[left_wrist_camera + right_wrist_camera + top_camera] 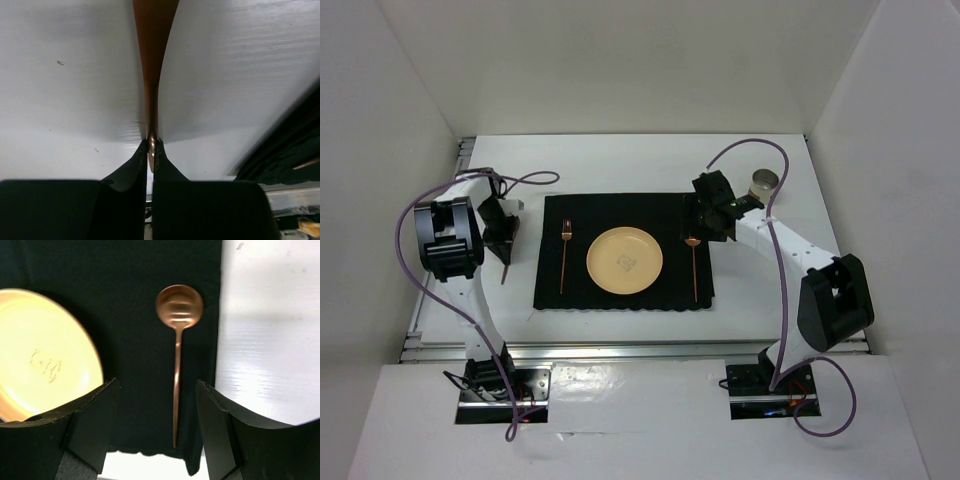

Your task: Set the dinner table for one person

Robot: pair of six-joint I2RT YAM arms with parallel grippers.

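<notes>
The white dinner table (620, 160) carries a black placemat (550, 285). On the mat lie a yellow plate (624, 261), a copper fork (564, 255) to its left and a copper spoon (694, 268) to its right. My left gripper (506, 250) is over the bare table just left of the mat. It is shut on a copper knife (152, 60), whose flat end points away from the fingers (130, 167). My right gripper (156, 385) is open above the spoon (178, 330), with its handle between the jaws. It touches neither the spoon nor the plate (40, 355).
A metal cup (764, 185) stands on the table beyond the mat's far right corner, close behind my right arm. White walls enclose the table on three sides. Silver rails (620, 349) run along the near edge. The mat's edge shows in the left wrist view (285, 150).
</notes>
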